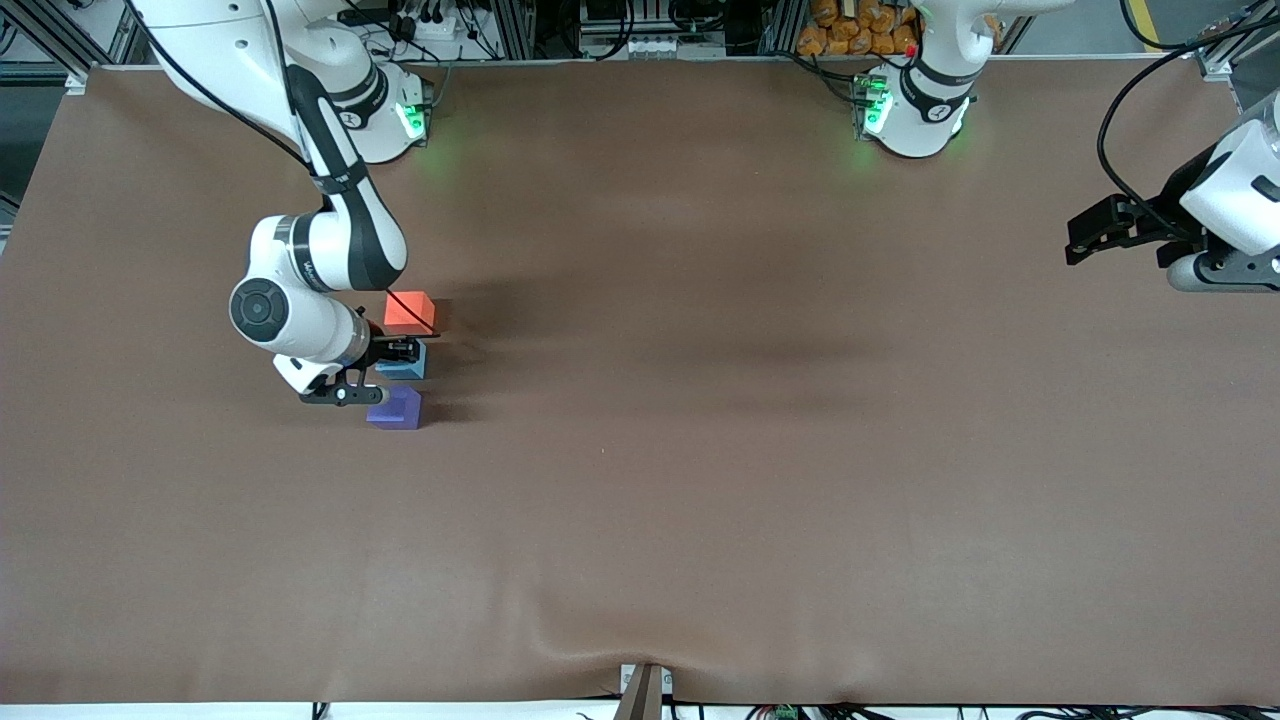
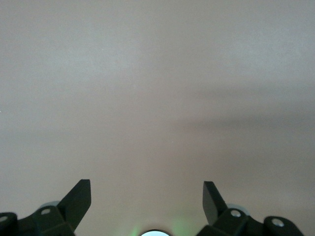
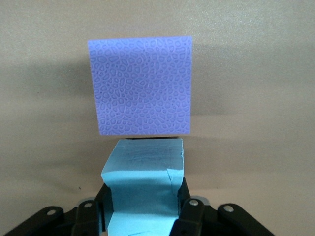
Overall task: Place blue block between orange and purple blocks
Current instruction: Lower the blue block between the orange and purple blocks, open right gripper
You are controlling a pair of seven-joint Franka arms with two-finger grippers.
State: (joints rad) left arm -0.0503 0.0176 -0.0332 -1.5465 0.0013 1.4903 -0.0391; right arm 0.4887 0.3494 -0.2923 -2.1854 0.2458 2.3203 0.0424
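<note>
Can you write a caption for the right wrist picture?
Right gripper shut on the blue block, right beside the purple block on the brown table.

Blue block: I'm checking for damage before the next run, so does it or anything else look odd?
The blue block looks pinched: the right gripper is shut on it and its sides bow inward with a crease. It sits between the orange block and purple block. The left gripper waits open.

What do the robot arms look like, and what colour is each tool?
Both arms are glossy white with rounded joints and black bands. Green lights glow at their bases. A black cable runs along the right arm, and another loops to the left arm. The right tool and the left tool are black, with two flat fingers each.
</note>
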